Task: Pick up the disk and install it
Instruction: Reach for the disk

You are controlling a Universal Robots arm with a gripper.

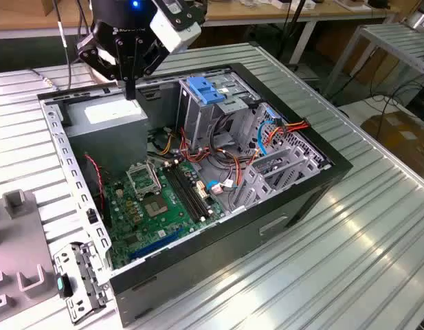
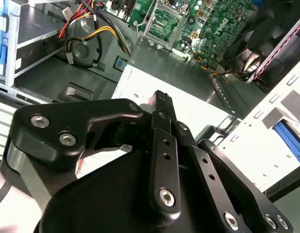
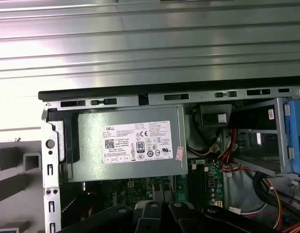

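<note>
ribbed metal tabletop (image 1: 363,240) carried an open pc case (image 1: 198,275). end effector (image 1: 130,88) hung just over the psu (image 1: 105,117) in the case corner toward the exterior view's left, fingers together, gripping nothing. disk (image 2: 289,138): in the second wrist view one blue rail showed outside the case wall, sitting in a pale fixture (image 2: 259,128), apart from the end effector. blue clip (image 1: 205,89) sat atop the silver cage (image 1: 198,120), beside the psu. motherboard (image 1: 157,199) lay exposed in the case.
</note>
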